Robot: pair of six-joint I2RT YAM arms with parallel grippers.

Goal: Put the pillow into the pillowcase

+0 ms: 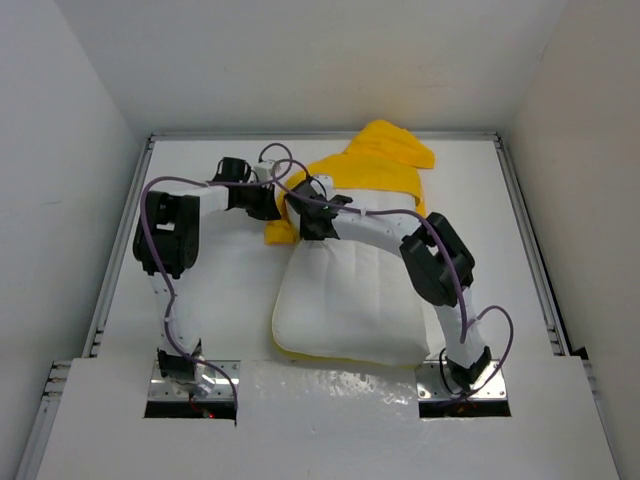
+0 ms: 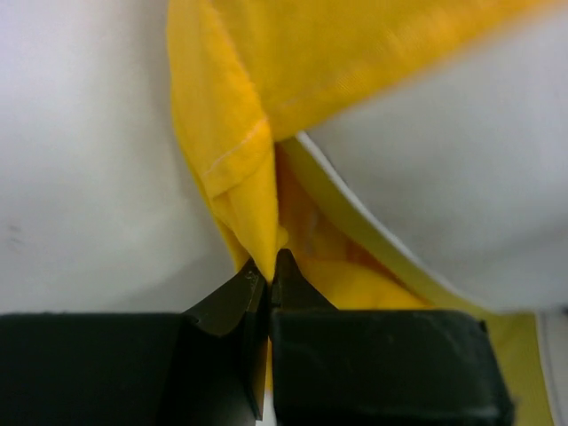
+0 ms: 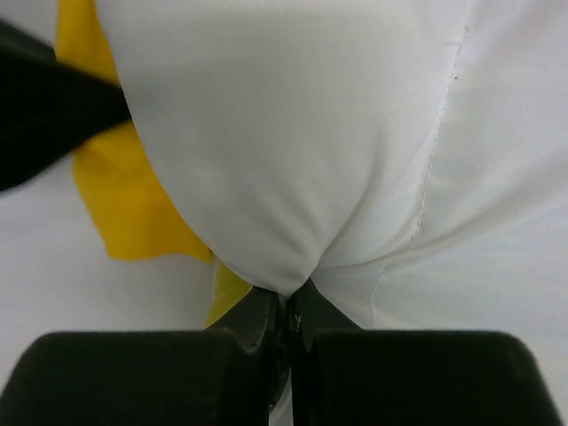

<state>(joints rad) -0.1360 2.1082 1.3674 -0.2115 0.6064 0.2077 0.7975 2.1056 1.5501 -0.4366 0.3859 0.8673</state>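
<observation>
Two arms, one cushion and one case, entered view by view.

Top external. The pillow (image 1: 345, 305) lay on the white table (image 1: 230, 300), near the right arm's base. Its near end was bare and puffy, and its far end met the yellow cloth. The pillowcase (image 1: 385, 160) was bunched beyond it toward the far edge of the table, with one yellow corner showing at the pillow's far left. Both arms reached inward over that junction. The left gripper (image 1: 275, 210) was at the yellow corner and the right gripper (image 1: 308, 222) was just beside it, at the pillow's far left edge. The state of the jaws could not be told from this height.

Left wrist. The left gripper (image 2: 269, 271) had its jaws closed narrow on a hemmed fold of the pillowcase (image 2: 355, 53), which rose from the tips and spread across the top of the view. The pillow (image 2: 461, 177) lay to the right, its white face edged by a pale band with yellow cloth under it. Bare table (image 2: 89, 177) showed to the left.

Right wrist. The right gripper (image 3: 288, 297) had its jaws pinched together on white cloth of the pillow (image 3: 284, 133), which bulged above the tips and showed a seam on its right. The pillowcase (image 3: 124, 204) hung at the left, partly behind the pillow. A blurred black shape (image 3: 44, 98) crossed the upper left corner and could not be identified
</observation>
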